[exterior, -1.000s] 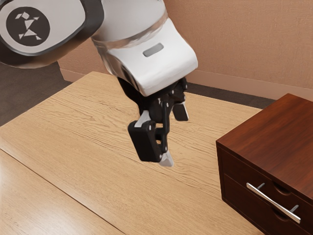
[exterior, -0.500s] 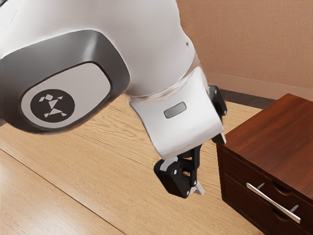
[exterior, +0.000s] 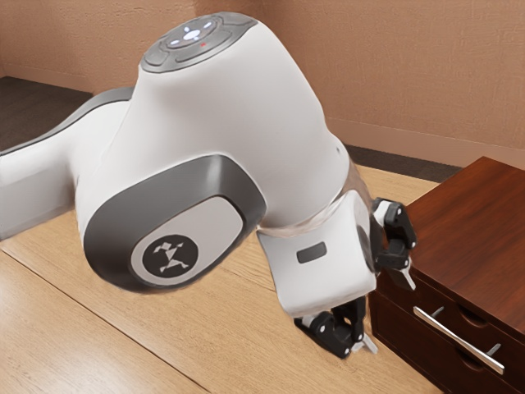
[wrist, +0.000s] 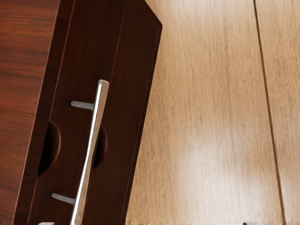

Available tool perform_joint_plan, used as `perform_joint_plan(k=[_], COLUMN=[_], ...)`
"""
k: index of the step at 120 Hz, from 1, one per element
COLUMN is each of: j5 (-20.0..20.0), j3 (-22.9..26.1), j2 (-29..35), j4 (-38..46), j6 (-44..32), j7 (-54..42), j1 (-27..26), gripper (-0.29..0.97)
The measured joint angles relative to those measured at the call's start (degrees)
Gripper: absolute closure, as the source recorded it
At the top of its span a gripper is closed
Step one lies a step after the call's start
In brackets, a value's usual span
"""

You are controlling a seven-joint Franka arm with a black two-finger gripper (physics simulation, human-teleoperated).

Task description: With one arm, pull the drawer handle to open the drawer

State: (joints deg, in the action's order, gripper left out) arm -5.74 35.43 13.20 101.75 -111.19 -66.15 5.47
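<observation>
A dark wooden drawer cabinet (exterior: 480, 217) stands on the table at the exterior view's right. A silver bar handle (exterior: 458, 339) runs across its drawer front, and the drawer looks shut. My gripper (exterior: 385, 310) hangs low just left of the cabinet's front corner, open, fingers wide apart and holding nothing. One finger (exterior: 338, 332) is near the table, the other (exterior: 395, 240) is by the cabinet's top edge. In the wrist view the handle (wrist: 91, 150) lies ahead of my hand on the drawer front (wrist: 124, 112), untouched.
The light wooden table (exterior: 74, 328) stretches to the exterior view's left, with a seam running across it. My bulky white arm (exterior: 213, 180) hangs over the table's middle. A tan wall with a baseboard (exterior: 426, 144) lies behind.
My arm has swung toward the exterior view's right and dropped lower, bringing the gripper from mid-table to the cabinet's front corner. The fingers have stayed open. The drawer has not moved.
</observation>
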Motion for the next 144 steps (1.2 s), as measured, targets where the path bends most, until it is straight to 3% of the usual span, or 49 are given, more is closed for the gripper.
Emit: perform_joint_plan(k=[27,65,144], j5=[-0.2,-3.5,-2.8], j3=[0.0,0.7,0.6], j2=[-0.9,-1.5,-4.9], j4=[0.8,4.5,6.1], j6=[-3.0,-9.1,-14.0], j7=[-5.7,-10.4,-14.6], j1=[-0.1,-0.7,-0.2], gripper=[0.25,0.34,0.45])
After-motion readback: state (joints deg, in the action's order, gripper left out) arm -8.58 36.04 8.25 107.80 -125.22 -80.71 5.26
